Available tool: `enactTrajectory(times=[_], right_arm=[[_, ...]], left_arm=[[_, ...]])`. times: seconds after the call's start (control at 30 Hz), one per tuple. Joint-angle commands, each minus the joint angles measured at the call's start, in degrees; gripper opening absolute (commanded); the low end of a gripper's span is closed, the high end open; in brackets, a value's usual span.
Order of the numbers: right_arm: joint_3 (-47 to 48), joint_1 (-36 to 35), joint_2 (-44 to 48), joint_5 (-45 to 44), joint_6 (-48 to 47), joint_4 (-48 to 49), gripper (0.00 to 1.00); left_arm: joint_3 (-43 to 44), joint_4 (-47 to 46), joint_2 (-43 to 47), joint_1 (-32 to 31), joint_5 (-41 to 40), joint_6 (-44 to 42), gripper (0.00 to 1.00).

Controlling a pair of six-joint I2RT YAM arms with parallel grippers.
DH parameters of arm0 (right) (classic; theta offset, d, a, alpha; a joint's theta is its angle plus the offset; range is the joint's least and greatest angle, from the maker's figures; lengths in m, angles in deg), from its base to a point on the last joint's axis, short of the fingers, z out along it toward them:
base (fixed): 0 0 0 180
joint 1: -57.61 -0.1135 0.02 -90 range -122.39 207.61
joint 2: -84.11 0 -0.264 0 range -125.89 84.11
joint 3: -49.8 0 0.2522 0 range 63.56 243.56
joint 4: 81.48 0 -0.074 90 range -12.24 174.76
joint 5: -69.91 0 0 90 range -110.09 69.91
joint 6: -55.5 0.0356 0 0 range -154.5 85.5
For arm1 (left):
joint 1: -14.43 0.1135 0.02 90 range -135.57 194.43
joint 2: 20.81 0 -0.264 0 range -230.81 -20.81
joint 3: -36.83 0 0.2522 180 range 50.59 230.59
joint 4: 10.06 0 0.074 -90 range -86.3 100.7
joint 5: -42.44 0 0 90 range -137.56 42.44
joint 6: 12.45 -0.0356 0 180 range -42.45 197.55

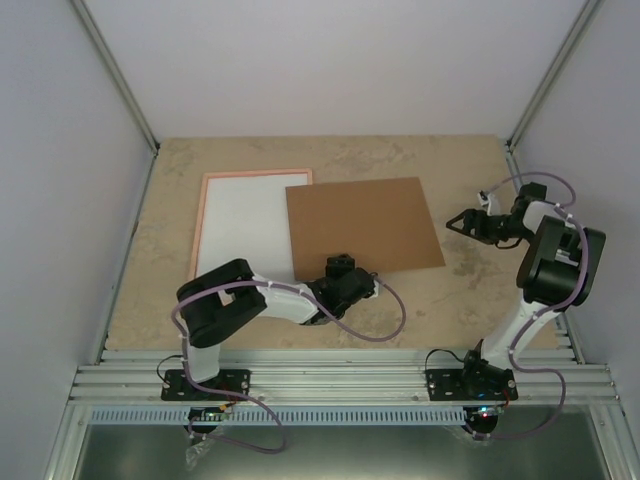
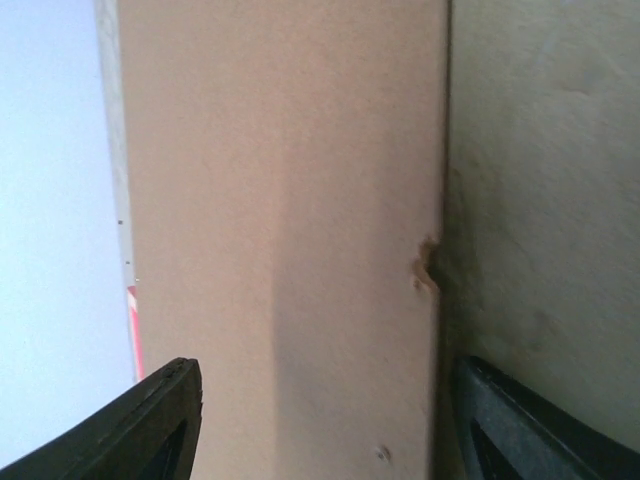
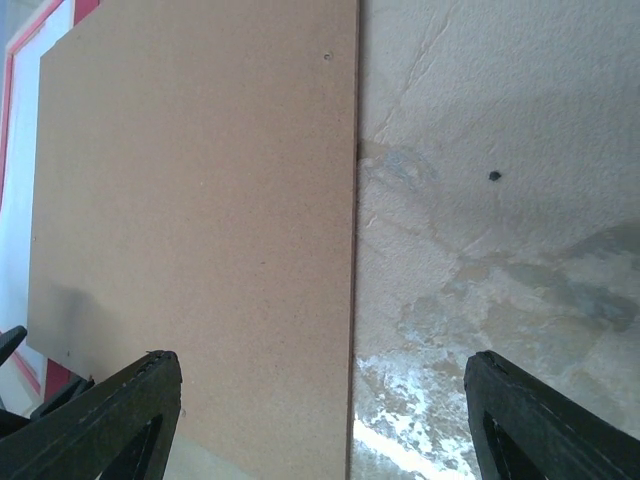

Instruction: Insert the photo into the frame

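Left tool (image 2: 328,400): fingers spread, nothing pinched, poised over the near edge of the brown cardboard sheet (image 1: 365,225). Whether it touched the sheet could not be told. Right tool (image 3: 322,380): fingers spread, just right of the sheet's right edge above the tabletop (image 1: 460,290). The pink frame (image 1: 198,235) lay flat at the far left. Its right side was hidden under the cardboard and its near edge was cut off by the left arm. The photo (image 1: 245,225) was the brown sheet, not yet in the frame, which showed only plain white inside; no printed side was visible.
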Motion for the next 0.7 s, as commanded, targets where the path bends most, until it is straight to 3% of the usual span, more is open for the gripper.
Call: enactTrajectory(times=[0.0,0.23,0.4,0.67], right_arm=[[1.38,1.35,2.12,-0.17,-1.28,-1.31,0.78],[0.62,2.96,4.87,1.13,-2.21,-1.17,0.78],[1.20,3.86,6.92,3.23,-2.87,-0.97,0.79],[4.12,7.55,12.92,7.57,-3.47,2.86,0.84]], left_arm=[[1.24,-2.88,-4.92,0.36,-3.97,-3.10,0.69],[2.34,-7.61,-7.19,0.76,-6.52,-3.87,0.43],[2.86,-10.30,-4.92,0.95,-6.49,-5.44,0.01],[13.01,-3.02,2.90,2.50,-5.29,-3.87,0.00]])
